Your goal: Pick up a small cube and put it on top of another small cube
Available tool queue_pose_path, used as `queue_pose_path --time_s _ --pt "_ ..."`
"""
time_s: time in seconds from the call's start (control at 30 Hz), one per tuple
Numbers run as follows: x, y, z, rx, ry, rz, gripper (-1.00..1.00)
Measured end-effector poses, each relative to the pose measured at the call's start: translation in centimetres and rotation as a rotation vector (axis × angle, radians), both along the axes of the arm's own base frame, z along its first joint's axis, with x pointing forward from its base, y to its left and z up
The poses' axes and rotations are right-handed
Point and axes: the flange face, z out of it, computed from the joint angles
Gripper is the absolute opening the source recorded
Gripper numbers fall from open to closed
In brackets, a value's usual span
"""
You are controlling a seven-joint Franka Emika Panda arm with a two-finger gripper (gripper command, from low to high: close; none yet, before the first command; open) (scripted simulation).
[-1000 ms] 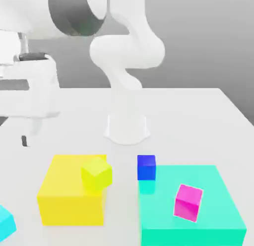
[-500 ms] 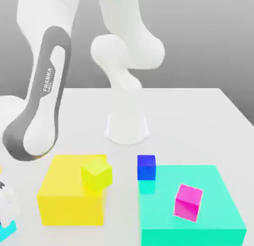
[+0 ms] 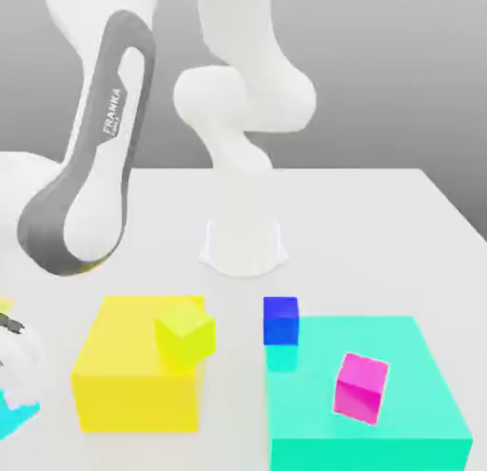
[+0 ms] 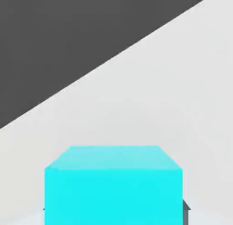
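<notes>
White bench (image 3: 380, 222) carries every item but one under a plain grey backdrop. Nearest, at the exterior view's lower left edge, the end effector (image 3: 11, 388) stands clenched on the small cyan cube (image 4: 113, 185), which is lifted just off the bench. Judged rigid, light and smooth-faced; opposite flat sides give the soundest hold, and a loose grip may slip. Beside it sits a large yellow block (image 3: 133, 379) bearing a small yellow cube (image 3: 185, 333). Further right, a pink cube (image 3: 361, 387) rests on a flat teal block (image 3: 380, 412), with a dark blue cube (image 3: 281, 321) behind.

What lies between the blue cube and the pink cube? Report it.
Bare teal block surface, in the exterior view; the blue cube stands at the block's far corner, the pink cube on top.
</notes>
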Motion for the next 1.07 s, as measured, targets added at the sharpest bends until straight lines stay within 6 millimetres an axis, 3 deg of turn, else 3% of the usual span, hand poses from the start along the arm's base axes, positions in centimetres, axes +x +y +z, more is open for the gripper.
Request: queue_pose_path --time_s 0.2,0.3,0.63,0.7,0.87,0.9,1.07 --pt "-0.5 11.1 4.4 0.049 -0.012 0.252 -1.00" --pt "-1.8 16.3 6.4 0.056 -0.015 0.384 -1.00" --pt "-10.2 27.6 10.8 -0.013 -0.015 0.750 -1.00" --pt "-11.9 28.6 10.5 -0.041 -0.018 0.789 -1.00" --pt "-12.4 28.9 5.3 -0.056 -0.019 0.800 -1.00" --pt "-12.5 28.9 4.5 -0.056 -0.019 0.801 1.00" --pt "-12.5 28.9 4.5 -0.056 -0.019 0.801 1.00"
